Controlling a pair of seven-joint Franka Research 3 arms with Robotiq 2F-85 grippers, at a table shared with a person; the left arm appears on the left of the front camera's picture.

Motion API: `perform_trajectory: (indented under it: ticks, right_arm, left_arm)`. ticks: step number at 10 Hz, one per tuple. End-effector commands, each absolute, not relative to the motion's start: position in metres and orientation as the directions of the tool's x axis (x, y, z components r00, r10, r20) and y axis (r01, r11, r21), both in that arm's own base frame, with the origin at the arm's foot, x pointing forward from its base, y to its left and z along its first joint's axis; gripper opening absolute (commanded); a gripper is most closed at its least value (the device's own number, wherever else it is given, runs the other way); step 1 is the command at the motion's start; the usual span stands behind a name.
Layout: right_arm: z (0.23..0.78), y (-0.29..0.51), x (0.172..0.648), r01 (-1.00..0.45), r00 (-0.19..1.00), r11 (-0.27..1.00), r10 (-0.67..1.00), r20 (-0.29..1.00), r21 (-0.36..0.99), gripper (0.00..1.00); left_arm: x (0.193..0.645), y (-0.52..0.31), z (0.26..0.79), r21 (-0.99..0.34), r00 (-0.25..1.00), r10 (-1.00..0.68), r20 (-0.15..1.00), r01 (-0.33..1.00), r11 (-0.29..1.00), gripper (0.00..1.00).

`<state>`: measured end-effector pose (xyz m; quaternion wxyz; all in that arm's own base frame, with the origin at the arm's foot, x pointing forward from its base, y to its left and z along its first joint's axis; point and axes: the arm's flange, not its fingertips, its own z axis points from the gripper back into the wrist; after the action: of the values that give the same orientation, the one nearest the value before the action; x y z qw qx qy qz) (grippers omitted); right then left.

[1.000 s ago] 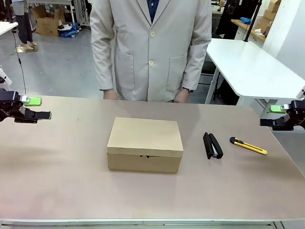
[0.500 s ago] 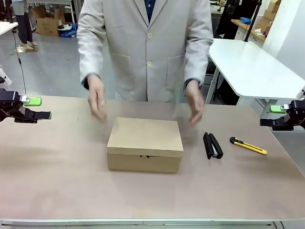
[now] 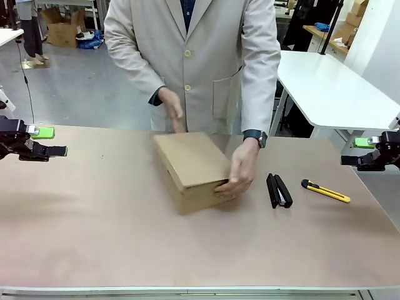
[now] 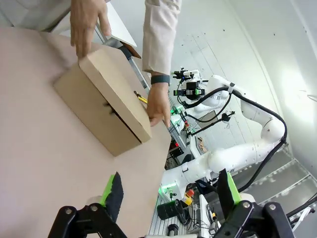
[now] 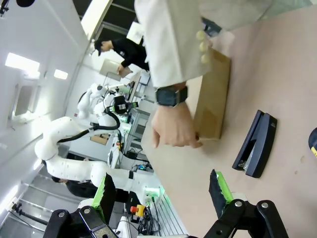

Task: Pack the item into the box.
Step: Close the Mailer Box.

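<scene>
The box [image 3: 190, 167] is a closed brown cardboard carton in the middle of the table, turned at an angle. The person's hands [image 3: 240, 173] hold it, one at its far corner and one at its near right end. The left wrist view shows the box [image 4: 99, 101] with both hands on it, and in the right wrist view the box [image 5: 213, 99] lies behind a hand and a watch. The item is out of view. My left gripper [image 3: 53, 142] hovers open at the table's left edge, far from the box. At the right edge my right gripper [image 3: 355, 152] stands open and holds nothing.
A black stapler [image 3: 279, 190] lies right of the box, and a yellow utility knife [image 3: 325, 191] lies farther right. The stapler [image 5: 255, 144] also appears in the right wrist view. The person stands at the far side. A white table [image 3: 325, 87] stands behind on the right.
The person's hands came down onto the box and turned it from square-on to angled, shifting it slightly away. Both grippers stayed where they were.
</scene>
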<state>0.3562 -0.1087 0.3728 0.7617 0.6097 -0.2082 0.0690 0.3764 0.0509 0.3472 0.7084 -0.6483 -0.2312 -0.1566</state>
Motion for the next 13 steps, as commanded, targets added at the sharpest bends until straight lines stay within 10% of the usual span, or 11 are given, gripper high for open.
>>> perform_trajectory:
  ticks: [1, 13]
  right_arm:
    - [0.3759, -0.1079, 0.3538, -0.364, 0.905, 0.245, -0.136, 0.404, 0.899, 1.00]
    - [0.3759, -0.1079, 0.3538, -0.364, 0.905, 0.245, -0.136, 0.404, 0.899, 1.00]
  left_arm:
    - [0.3750, 0.0528, 0.3472, -0.835, 0.835, 0.070, 0.546, 0.537, 0.117, 1.00]
    - [0.3750, 0.0528, 0.3472, -0.835, 0.835, 0.070, 0.546, 0.537, 0.117, 1.00]
